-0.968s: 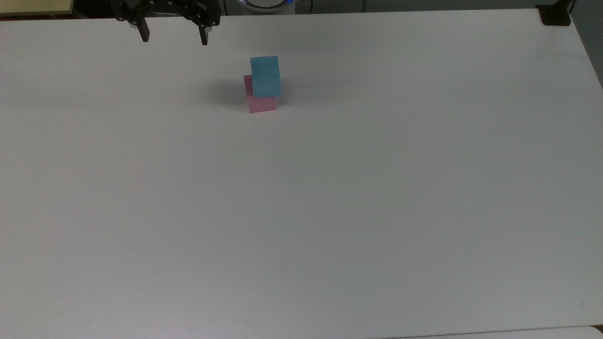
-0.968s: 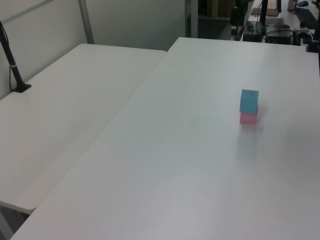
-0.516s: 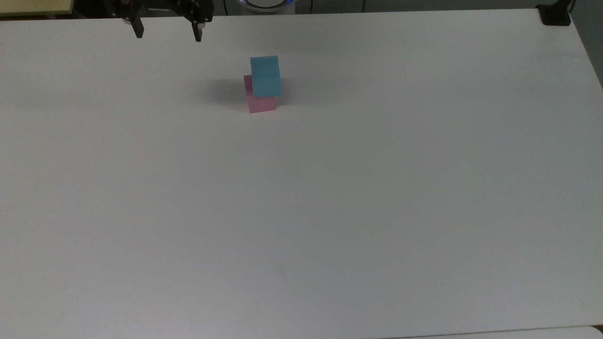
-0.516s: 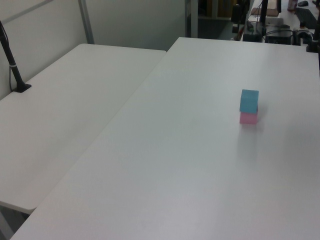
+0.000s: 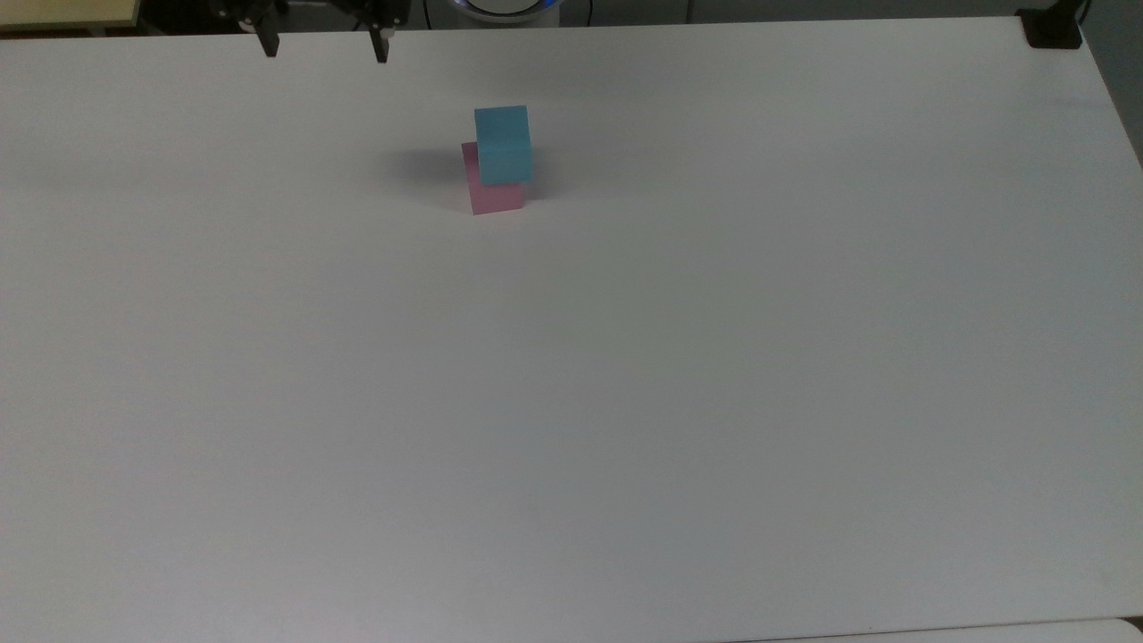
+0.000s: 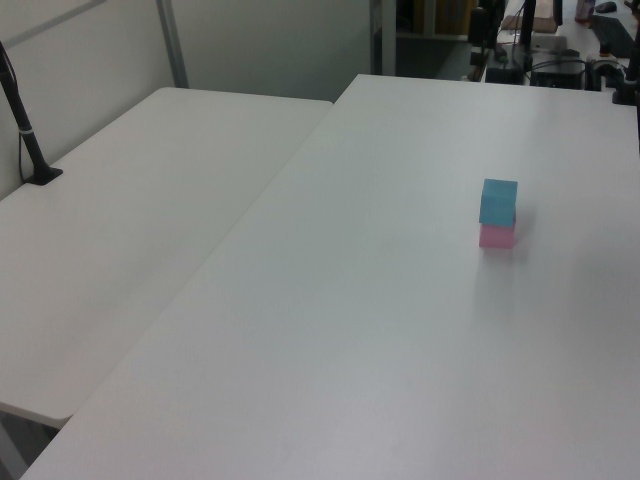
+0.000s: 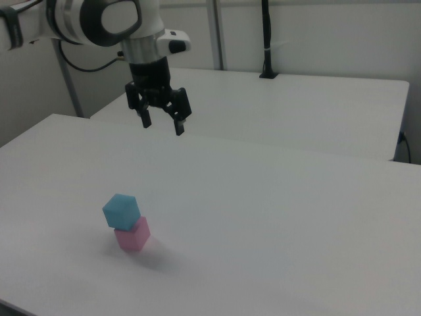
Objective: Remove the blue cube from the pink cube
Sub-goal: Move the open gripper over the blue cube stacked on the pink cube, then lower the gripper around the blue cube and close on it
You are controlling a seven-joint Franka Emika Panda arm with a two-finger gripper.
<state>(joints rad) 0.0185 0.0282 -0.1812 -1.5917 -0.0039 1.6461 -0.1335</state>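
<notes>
Sitting on the pink cube (image 5: 496, 197) in the top view's upper middle, the blue cube (image 5: 503, 143) is untouched — the gripper (image 5: 323, 52) hangs at the upper left, jaws spread wide and empty.

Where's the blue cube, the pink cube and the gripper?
blue cube (image 7: 121, 210), right view, on its top face.
pink cube (image 7: 134, 236), right view, on its front side.
gripper (image 7: 162, 124), right view, midway between its open fingertips.
</notes>
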